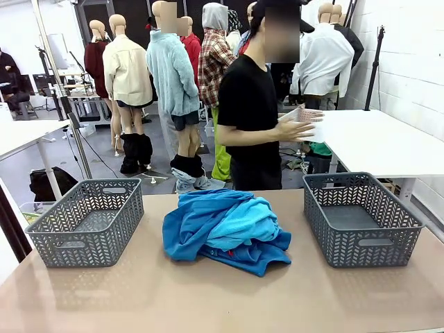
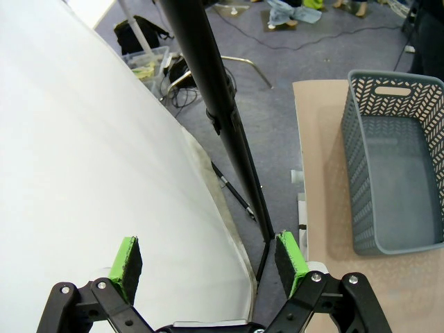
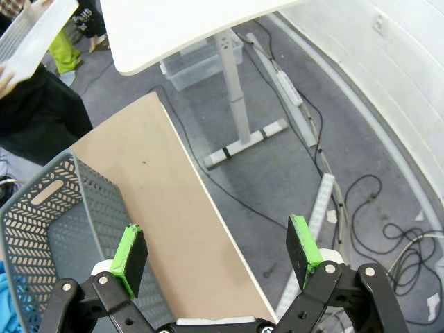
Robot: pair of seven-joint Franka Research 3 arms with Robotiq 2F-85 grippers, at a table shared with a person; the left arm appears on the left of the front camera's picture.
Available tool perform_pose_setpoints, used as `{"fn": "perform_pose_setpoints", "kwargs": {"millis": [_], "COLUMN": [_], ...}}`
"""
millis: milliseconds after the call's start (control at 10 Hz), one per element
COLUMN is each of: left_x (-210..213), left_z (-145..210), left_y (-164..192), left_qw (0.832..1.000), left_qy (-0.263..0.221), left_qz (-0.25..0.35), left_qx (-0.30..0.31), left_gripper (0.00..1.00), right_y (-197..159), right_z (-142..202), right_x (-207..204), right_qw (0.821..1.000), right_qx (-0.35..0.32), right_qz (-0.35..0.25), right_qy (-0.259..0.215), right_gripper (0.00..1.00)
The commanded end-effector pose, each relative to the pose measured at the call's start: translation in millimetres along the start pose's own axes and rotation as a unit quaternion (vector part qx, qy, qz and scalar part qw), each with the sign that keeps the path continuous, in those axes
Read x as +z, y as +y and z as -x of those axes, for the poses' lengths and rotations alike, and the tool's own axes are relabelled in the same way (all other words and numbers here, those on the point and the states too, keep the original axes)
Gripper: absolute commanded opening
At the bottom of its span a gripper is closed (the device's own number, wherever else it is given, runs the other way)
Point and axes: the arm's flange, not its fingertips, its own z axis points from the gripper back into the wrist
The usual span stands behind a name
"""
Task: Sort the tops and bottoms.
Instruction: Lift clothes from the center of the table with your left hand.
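Your left gripper (image 2: pixel 208 265) is spread wide and empty, off the table (image 2: pixel 319 173) edge, with the left basket (image 2: pixel 361 208) up-right of its fingers. The tops (image 1: pixel 225 232) are heaped between the baskets, clear of both tools. Your right gripper (image 3: pixel 218 253) is wide and empty over the opposite edge, with the right basket (image 3: pixel 41 229) just left of it and cabled floor (image 3: pixel 333 139) to its right.

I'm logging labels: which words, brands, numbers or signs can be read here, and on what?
None can be read.
The blue garments show no print or tag.
Whitish marks on a dark item at the top edge of the right wrist view are too blurred to read.
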Motion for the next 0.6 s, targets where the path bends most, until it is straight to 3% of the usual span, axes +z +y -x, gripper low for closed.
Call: {"fn": "perform_pose_setpoints", "kwargs": {"millis": [0,500], "left_x": [0.9,0.9], "left_z": [0.1,0.1], "left_y": [-0.3,-0.3], "left_qw": [1.000,1.000], "left_qy": [0.001,0.001], "left_qz": [-0.005,-0.005], "left_qx": [0.005,0.005], "left_gripper": [1.00,1.00], "right_y": [-0.8,-0.8], "right_z": [0.4,0.4], "right_x": [0.9,0.9], "right_qw": [1.000,1.000], "right_qx": [-0.003,-0.003], "right_qz": [-0.001,-0.001], "right_qy": [0.004,0.004], "right_gripper": [1.00,1.00]}}
